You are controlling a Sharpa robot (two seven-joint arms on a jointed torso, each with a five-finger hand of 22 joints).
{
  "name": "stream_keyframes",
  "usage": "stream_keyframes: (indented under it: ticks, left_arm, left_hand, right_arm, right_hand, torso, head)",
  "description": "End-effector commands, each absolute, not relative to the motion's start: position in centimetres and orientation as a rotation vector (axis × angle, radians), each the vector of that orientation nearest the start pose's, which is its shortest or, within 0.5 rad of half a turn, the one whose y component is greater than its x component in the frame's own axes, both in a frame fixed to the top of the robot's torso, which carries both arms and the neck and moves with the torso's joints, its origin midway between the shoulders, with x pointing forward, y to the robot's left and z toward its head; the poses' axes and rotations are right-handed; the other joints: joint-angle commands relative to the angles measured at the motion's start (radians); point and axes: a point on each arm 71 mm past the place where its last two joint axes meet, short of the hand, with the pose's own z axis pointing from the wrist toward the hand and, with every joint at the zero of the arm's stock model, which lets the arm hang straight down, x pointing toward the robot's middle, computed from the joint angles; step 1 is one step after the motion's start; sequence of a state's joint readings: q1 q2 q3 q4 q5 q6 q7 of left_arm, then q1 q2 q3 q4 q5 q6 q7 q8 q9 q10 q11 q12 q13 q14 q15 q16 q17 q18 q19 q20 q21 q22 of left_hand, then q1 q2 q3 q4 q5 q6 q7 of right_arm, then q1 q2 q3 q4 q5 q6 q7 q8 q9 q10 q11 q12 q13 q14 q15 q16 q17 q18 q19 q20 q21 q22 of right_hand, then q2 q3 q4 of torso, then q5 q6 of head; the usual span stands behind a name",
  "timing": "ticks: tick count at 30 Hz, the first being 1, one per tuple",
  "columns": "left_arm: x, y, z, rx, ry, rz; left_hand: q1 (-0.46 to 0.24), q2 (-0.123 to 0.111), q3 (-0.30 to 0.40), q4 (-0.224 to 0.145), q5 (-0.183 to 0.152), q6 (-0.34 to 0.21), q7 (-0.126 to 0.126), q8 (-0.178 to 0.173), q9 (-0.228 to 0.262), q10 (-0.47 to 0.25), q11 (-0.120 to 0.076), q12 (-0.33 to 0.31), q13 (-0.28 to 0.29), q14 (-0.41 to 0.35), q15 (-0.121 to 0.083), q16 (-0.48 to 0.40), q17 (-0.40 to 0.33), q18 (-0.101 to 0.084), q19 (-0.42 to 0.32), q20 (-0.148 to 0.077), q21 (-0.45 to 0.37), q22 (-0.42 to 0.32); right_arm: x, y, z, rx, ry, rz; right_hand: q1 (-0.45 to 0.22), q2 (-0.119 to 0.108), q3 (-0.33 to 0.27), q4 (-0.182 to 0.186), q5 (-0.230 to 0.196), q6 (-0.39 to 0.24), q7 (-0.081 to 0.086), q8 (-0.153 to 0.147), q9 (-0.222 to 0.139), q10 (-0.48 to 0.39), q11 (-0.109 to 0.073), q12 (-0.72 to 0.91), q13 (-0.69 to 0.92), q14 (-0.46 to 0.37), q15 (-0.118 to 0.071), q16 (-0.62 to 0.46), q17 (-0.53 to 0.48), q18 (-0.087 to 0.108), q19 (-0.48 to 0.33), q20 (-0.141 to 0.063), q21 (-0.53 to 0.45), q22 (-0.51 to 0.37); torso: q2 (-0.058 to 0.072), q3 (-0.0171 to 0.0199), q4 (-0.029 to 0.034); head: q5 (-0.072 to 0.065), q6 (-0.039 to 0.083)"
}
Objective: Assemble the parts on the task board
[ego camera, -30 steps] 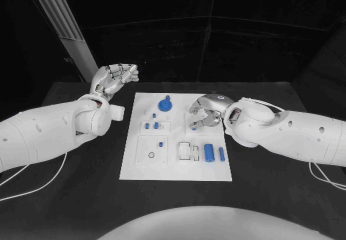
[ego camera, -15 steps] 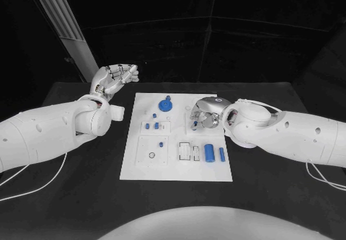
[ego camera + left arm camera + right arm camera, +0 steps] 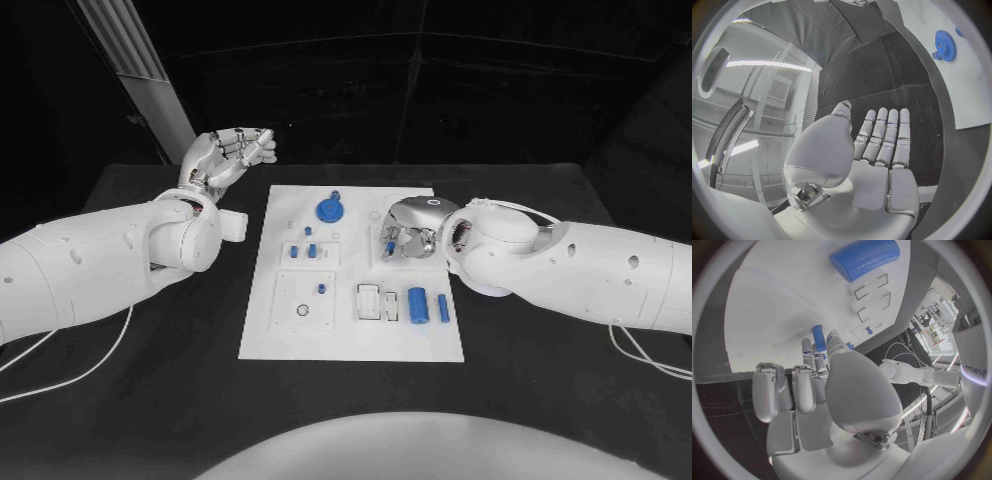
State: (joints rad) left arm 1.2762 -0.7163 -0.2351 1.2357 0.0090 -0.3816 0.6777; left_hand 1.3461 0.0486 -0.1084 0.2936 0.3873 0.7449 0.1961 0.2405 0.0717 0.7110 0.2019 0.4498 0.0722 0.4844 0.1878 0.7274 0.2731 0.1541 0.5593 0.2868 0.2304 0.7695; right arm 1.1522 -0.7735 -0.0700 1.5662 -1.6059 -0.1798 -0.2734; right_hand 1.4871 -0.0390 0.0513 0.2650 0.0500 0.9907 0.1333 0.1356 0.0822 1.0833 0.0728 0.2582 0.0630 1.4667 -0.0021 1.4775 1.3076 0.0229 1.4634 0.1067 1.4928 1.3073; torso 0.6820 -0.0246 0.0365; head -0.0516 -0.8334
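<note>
White task board [image 3: 361,340], blue parts [image 3: 418,304], black table [image 3: 548,380], silver hands [image 3: 408,230].

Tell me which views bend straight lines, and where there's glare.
Both wrist views bend the board's straight edges into curves; the head view keeps the board straight. Bright ceiling strips glare in the left wrist view behind the left hand; the right hand's shell glints in the head view.

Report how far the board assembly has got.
Early. Standing in the task board: blue gear and small pegs. In hand: right hand closing fingers on a blue peg. Left: large blue cylinder and thin rod lie loose; left hand idle.
</note>
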Motion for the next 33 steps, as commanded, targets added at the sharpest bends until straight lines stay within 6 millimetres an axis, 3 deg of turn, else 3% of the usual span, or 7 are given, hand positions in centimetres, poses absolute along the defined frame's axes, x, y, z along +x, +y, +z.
stream_keyframes:
  ticks: [1, 8, 14, 17, 29, 33]
  left_arm:
    - [52.65, 24.07, -18.93, -0.785, 1.096, -1.472]
    - [52.67, 24.03, -18.94, -0.785, 1.097, -1.473]
    - [52.67, 24.01, -18.94, -0.785, 1.097, -1.472]
    - [52.67, 24.01, -18.95, -0.785, 1.097, -1.472]
    - [52.68, 24.02, -18.95, -0.785, 1.097, -1.473]
    - [52.68, 24.05, -18.96, -0.785, 1.097, -1.472]
  left_hand:
    - [-0.001, 0.008, -0.007, -0.002, 0.004, -0.005, 0.042, 0.006, -0.001, -0.005, -0.001, 0.007, -0.001, -0.006, 0.001, 0.004, -0.002, 0.005, 0.009, 0.0, -0.005, -0.001]
    - [-0.001, 0.009, -0.007, -0.002, 0.004, -0.006, 0.042, 0.007, -0.001, -0.006, -0.001, 0.008, -0.001, -0.006, 0.001, 0.005, -0.003, 0.005, 0.009, 0.0, -0.005, -0.002]
    - [-0.001, 0.009, -0.007, -0.002, 0.004, -0.006, 0.042, 0.007, -0.001, -0.006, -0.001, 0.008, -0.001, -0.006, 0.001, 0.005, -0.003, 0.005, 0.009, 0.0, -0.005, -0.002]
    - [-0.001, 0.009, -0.007, -0.002, 0.004, -0.006, 0.042, 0.007, -0.001, -0.006, -0.001, 0.008, -0.001, -0.006, 0.001, 0.005, -0.003, 0.005, 0.009, 0.0, -0.005, -0.002]
    - [0.0, 0.01, -0.008, -0.002, 0.004, -0.006, 0.042, 0.008, -0.001, -0.006, -0.001, 0.01, -0.001, -0.007, 0.001, 0.006, -0.004, 0.005, 0.009, 0.0, -0.005, -0.002]
    - [0.0, 0.01, -0.008, -0.002, 0.004, -0.006, 0.042, 0.008, -0.001, -0.006, -0.001, 0.01, -0.001, -0.007, 0.001, 0.006, -0.004, 0.005, 0.009, 0.0, -0.005, -0.002]
  right_arm:
    - [46.07, -15.7, -22.15, -0.316, 1.832, 0.511]
    - [45.97, -15.65, -22.11, -0.317, 1.83, 0.514]
    - [45.91, -15.53, -22.14, -0.334, 1.831, 0.505]
    - [45.89, -15.48, -22.13, -0.339, 1.827, 0.502]
    - [45.9, -15.48, -22.1, -0.335, 1.82, 0.496]
    - [45.91, -15.57, -22.04, -0.327, 1.812, 0.494]
  right_hand:
    - [0.013, -0.003, -0.002, 0.006, -0.003, 0.012, 0.0, 0.0, -0.002, 0.013, 0.001, -0.008, -0.001, 0.058, -0.003, -0.002, 0.011, -0.001, 0.065, -0.006, -0.006, 0.232]
    - [0.021, 0.005, -0.002, 0.012, -0.003, 0.027, 0.0, 0.001, -0.003, 0.037, 0.0, -0.018, -0.001, 0.058, -0.002, -0.003, 0.01, 0.0, 0.065, -0.005, -0.007, 0.231]
    - [0.047, 0.041, 0.016, 0.019, -0.003, 0.069, -0.016, 0.016, 0.002, 0.071, -0.011, -0.026, -0.002, 0.059, -0.009, -0.002, 0.013, 0.0, 0.063, -0.008, -0.01, 0.231]
    - [0.061, 0.047, 0.019, 0.019, -0.003, 0.077, -0.019, 0.018, 0.002, 0.08, -0.014, -0.033, -0.002, 0.06, -0.012, 0.0, 0.017, 0.0, 0.064, -0.011, -0.008, 0.231]
    - [0.072, 0.036, 0.005, 0.025, -0.004, 0.08, -0.014, 0.009, -0.003, 0.097, -0.013, -0.06, -0.003, 0.06, -0.012, -0.001, 0.014, 0.0, 0.064, -0.014, -0.009, 0.231]
    - [0.048, 0.012, -0.022, 0.028, -0.003, 0.058, 0.006, -0.008, -0.011, 0.1, 0.001, -0.075, -0.003, 0.057, -0.004, -0.007, -0.001, 0.001, 0.061, -0.01, -0.015, 0.229]
  torso:
    - [0.0, -0.0001, 0.0006]
    - [0.0, -0.0001, 0.0001]
    - [0.0, -0.0004, 0.0007]
    - [0.0, -0.0004, 0.0005]
    - [-0.001, -0.0003, -0.0002]
    - [0.0, -0.0003, 0.0002]
  head:
    - [-0.001, -0.001]
    - [-0.001, -0.001]
    - [-0.001, -0.003]
    - [-0.002, -0.003]
    - [-0.003, -0.001]
    - [-0.004, -0.001]
